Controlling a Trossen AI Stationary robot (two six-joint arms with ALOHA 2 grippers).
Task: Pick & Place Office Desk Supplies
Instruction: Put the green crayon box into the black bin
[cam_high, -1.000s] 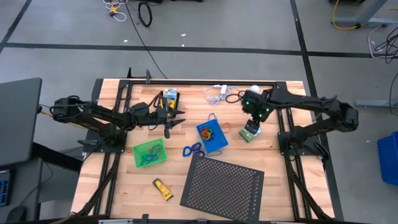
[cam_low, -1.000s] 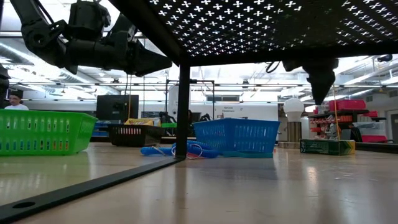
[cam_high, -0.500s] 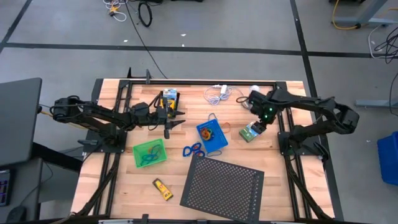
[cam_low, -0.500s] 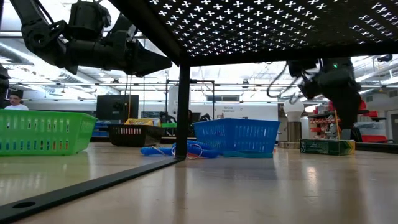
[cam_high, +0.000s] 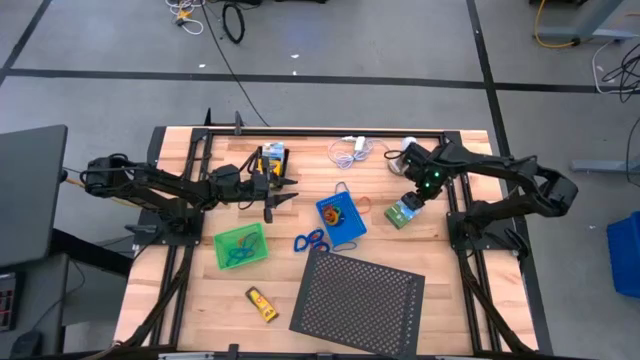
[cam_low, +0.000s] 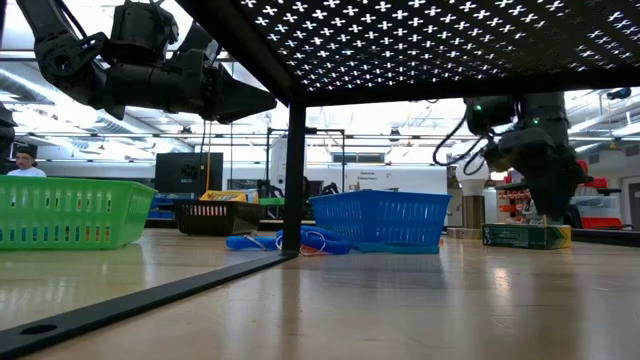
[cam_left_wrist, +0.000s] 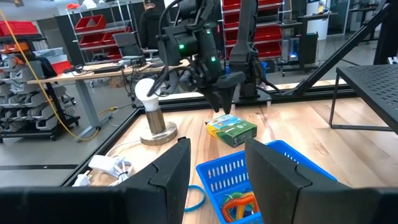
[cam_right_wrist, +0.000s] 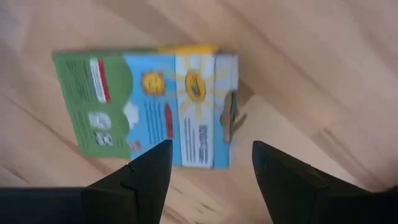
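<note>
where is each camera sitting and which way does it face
High view: above the table, looking straight down; both arms show, right gripper over the crayon box.
Low view: at tabletop height, looking level across; blue tray, both arms above.
Left wrist view: looks across the table past its own fingers.
Right wrist view: looks down past open jaws.
Both wrist views share the crayon box.

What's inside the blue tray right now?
The blue tray holds a tangle of orange, red and green loops. Its wall and the left hand's fingers cover the rest of the inside.
</note>
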